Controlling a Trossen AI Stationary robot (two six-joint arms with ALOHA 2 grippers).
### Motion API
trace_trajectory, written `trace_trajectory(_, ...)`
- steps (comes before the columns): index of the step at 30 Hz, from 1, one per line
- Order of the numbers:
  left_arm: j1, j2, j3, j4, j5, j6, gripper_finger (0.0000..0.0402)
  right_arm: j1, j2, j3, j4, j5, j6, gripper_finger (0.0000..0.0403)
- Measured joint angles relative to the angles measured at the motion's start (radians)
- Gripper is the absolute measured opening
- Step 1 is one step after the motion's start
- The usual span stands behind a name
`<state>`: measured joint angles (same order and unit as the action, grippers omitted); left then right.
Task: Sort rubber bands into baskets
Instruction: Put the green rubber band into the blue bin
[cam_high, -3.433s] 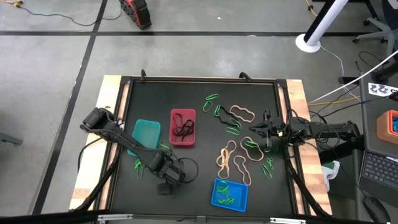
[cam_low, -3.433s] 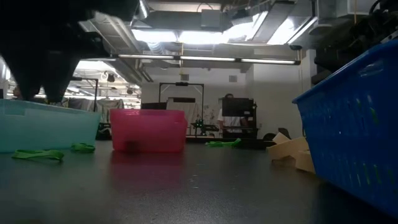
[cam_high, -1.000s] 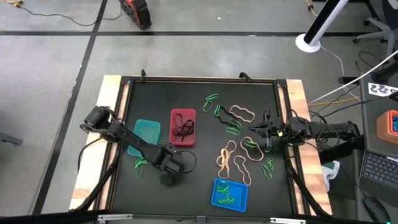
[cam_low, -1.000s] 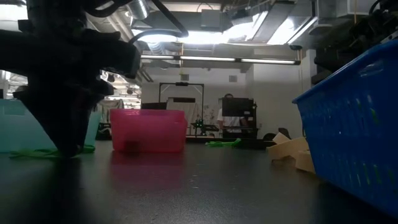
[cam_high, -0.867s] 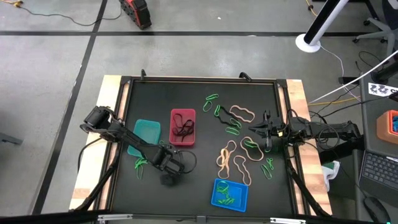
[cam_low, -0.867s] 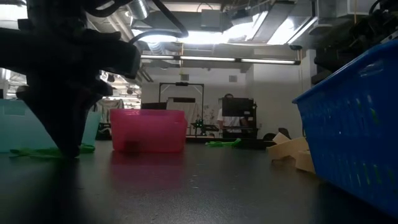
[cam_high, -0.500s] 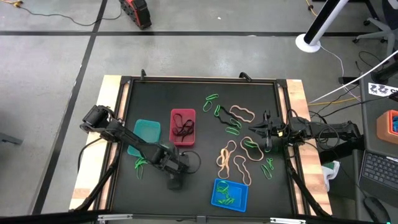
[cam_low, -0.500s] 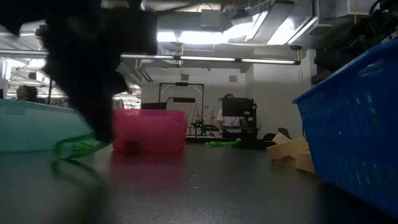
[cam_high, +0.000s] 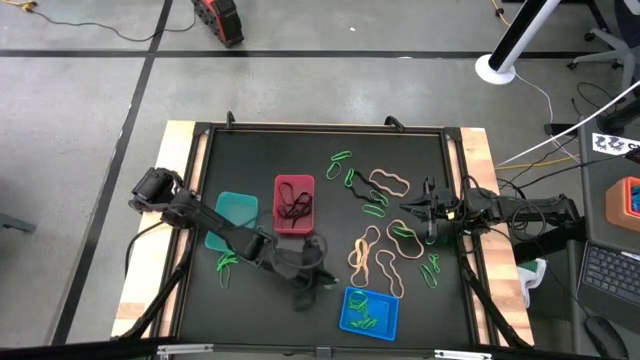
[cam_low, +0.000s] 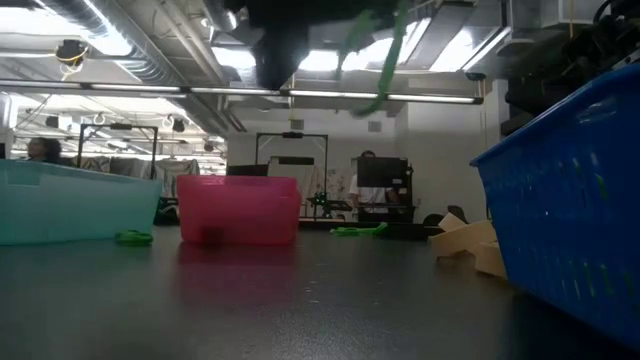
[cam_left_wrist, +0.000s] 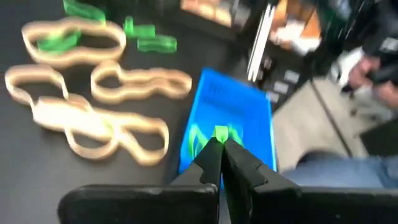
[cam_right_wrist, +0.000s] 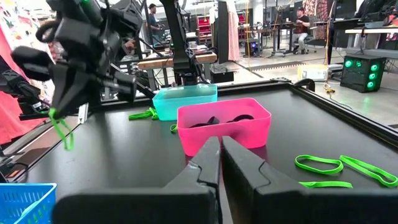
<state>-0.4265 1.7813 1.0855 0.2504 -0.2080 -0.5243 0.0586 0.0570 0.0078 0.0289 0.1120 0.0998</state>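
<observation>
Shifted since a second ago: left hand (cam_high: 315, 288), up off the counter (cam_high: 250, 150) beside the teal basket (cam_high: 235, 212) and across toward the blue basket (cam_high: 369, 312), now just short of that basket's near corner in the high view. Fingers pressed together, pinching one green rubber band (cam_low: 385, 50), which dangles loose and high above the counter in the low view. From the left wrist view, a sliver of green shows at the fingertips, with the blue basket straight ahead and below, other green bands already inside it.

Two green bands (cam_high: 226, 264) left lying beside the teal basket. Black bands in the red basket (cam_high: 294, 203). Tan bands (cam_high: 372, 262) and more green ones spread over the counter's right half. Right hand (cam_high: 428, 222) waiting low over that spread, fingers pressed together, holding nothing.

Step in hand, by judgement: carrying the green band to the blue basket and dropping it in.

To do it well:
- Carry on until the fingertips sit over the middle of the blue basket, not its rim; a floppy loop swings and can drape over the wall.
- Lower before letting go, so the hanging end lands inside first.
- Keep the path clear of the tan bands just beside the basket, so the dangling loop does not drag one along.
- Spread the fingers fully, then lift straight up; thin rubber may cling to a pad.
</observation>
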Motion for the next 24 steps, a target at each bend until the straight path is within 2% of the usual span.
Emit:
trace_trajectory(10, 0.01, 0.1, 0.009, 0.393, -0.018, 0.026, 0.0001, 0.0, 0.0, 0.0, 0.001, 0.0, 0.0, 0.0019)
trace_trajectory(24, -0.028, 0.349, 0.218, 0.384, -0.002, 0.116, 0.0001, 0.0, 0.0, 0.0, 0.005, 0.0, 0.0, 0.0019)
